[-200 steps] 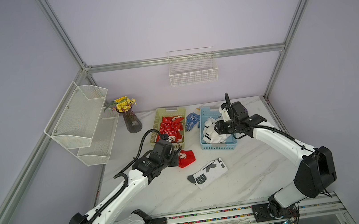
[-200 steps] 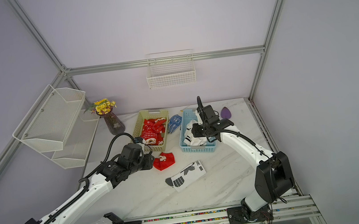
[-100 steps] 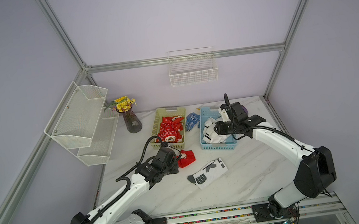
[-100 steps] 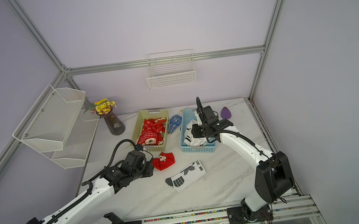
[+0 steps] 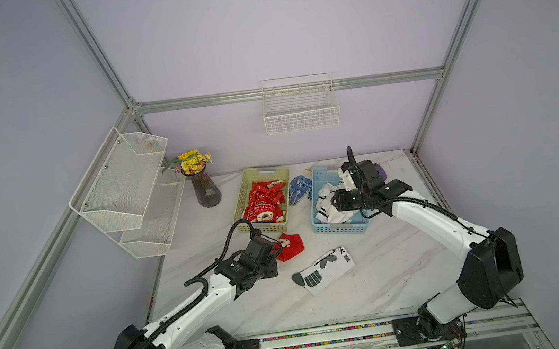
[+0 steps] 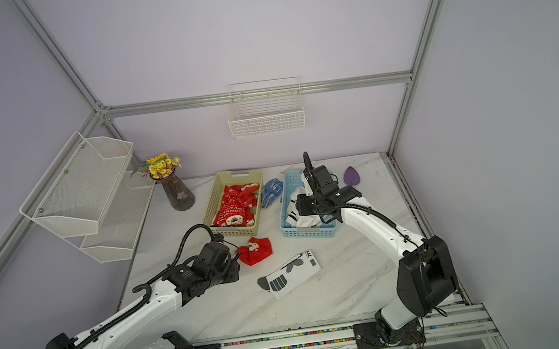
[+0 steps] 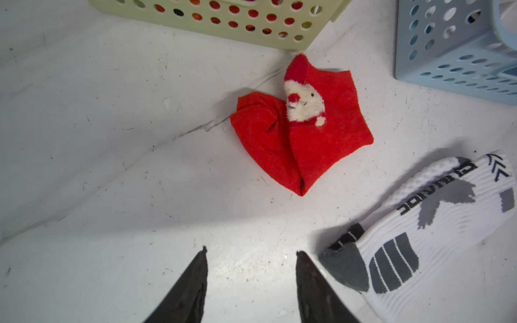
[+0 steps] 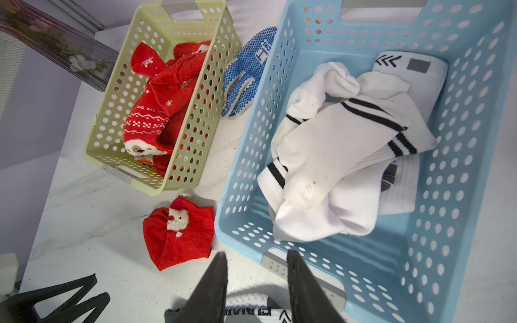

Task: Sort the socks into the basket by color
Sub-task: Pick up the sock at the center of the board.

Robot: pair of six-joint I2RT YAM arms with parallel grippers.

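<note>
A red sock [image 7: 302, 131] with a Santa face lies crumpled on the table, just in front of the yellow-green basket [image 5: 265, 171]. That basket holds several red socks [image 8: 156, 112]. A white sock [image 5: 324, 269] with black and grey marks lies flat nearer the front. The blue basket [image 5: 340, 227] holds several white socks [image 8: 344, 156]. My left gripper [image 7: 251, 250] hangs open and empty over bare table, short of the red sock, the white sock's toe beside one finger. My right gripper [image 8: 256, 253] is open and empty above the blue basket's near edge.
A blue dotted glove [image 5: 298, 189] lies between the two baskets. A vase of yellow flowers [image 5: 206, 191] stands at the back left, beside a white mesh shelf [image 5: 127, 190]. A purple object [image 6: 352, 175] lies at the back right. A wire basket [image 5: 301, 111] hangs on the back wall.
My left arm has drawn back from the yellow-green basket toward the table's front, and its jaws have spread a little. The red sock stays on the table. The right arm has barely moved.
</note>
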